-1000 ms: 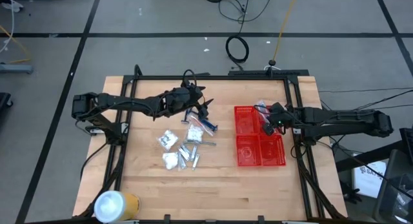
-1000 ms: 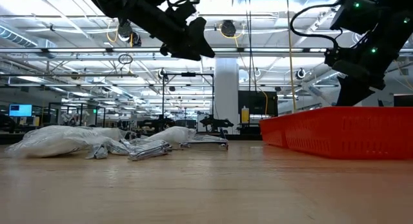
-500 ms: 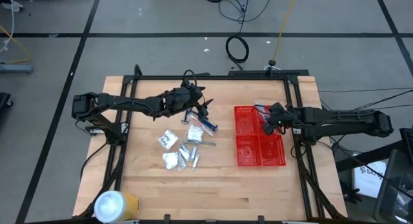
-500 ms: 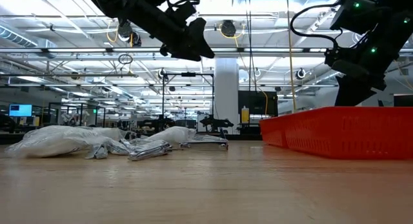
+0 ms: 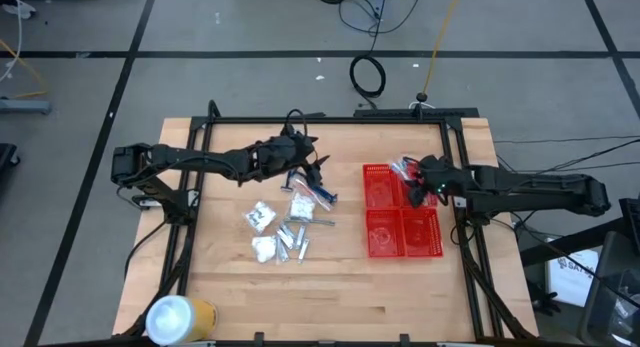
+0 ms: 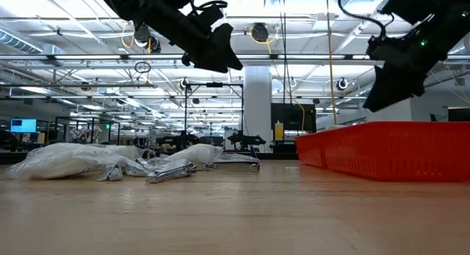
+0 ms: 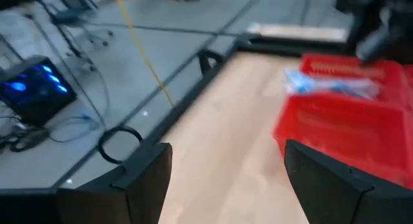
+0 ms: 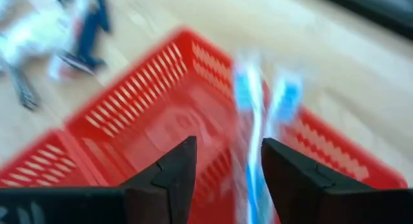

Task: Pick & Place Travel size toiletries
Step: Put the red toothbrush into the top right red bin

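Grey concrete floor (image 5: 250, 27) crossed by dark tape lines (image 5: 300, 54), black coiled cable (image 5: 367, 75) and a yellow cord (image 5: 437, 42) lying on it. Light wooden tabletop (image 5: 330, 287) in a black metal frame (image 5: 330, 119). Beyond: open hall, white round pillar (image 6: 258, 108), bright ceiling strip lights (image 6: 73, 23), blue-lit monitor (image 6: 23, 126).

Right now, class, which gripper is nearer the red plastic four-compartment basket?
Right. The right gripper hangs open over the basket's far right compartment; the left gripper hovers open over the loose toiletries, away to the basket's left.
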`<state>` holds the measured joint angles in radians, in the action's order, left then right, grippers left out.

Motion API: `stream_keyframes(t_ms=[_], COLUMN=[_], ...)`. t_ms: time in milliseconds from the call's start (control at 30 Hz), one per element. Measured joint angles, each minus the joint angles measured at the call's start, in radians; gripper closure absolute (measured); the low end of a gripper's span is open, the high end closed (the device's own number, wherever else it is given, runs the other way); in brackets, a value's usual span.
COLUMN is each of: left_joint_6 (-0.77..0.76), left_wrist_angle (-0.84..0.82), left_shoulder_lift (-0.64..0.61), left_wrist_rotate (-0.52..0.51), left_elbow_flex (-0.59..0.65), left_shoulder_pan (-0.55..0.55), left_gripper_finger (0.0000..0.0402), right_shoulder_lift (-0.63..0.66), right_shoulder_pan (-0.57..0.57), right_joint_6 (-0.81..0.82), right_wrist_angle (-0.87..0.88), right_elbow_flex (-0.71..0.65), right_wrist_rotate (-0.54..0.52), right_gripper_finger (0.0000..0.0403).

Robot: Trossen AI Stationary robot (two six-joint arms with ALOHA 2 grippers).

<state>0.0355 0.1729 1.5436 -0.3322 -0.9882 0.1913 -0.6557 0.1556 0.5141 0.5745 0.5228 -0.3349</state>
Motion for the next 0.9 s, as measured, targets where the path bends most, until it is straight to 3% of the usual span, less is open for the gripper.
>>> stream_keyframes(t_ms=[267, 433, 567, 767, 900], left_joint_6=[-0.009, -0.037, 0.061, 0.166, 0.204], left_wrist_angle=[-0.181, -0.259, -0.342, -0.340, -0.342], left_shoulder_lift=[0.000, 0.001, 0.001, 0.011, 0.063], left_wrist_rotate=[0.179, 0.198, 0.251, 0.176, 0.199], left_elbow_flex=[0.000, 0.000, 0.019, 0.072, 0.086], left_shoulder_pan=[-0.005, -0.013, -0.023, -0.022, -0.024], left_gripper_finger=[0.0115, 0.0122, 0.0129, 0.0145, 0.0160], right_shoulder_lift=[0.003, -0.018, -0.032, -0.029, -0.029], right_shoulder_pan=[0.000, 0.000, -0.001, -0.001, -0.001], right_joint_6=[-0.194, -0.295, -0.343, -0.344, -0.359], right_wrist_angle=[-0.325, -0.697, -0.915, -0.961, -0.961], right_elbow_flex=[-0.027, -0.151, -0.233, -0.254, -0.254], right_wrist_rotate=[0.004, 0.157, 0.291, 0.312, 0.311], right_gripper_finger=[0.0241, 0.0242, 0.0241, 0.0245, 0.0243])
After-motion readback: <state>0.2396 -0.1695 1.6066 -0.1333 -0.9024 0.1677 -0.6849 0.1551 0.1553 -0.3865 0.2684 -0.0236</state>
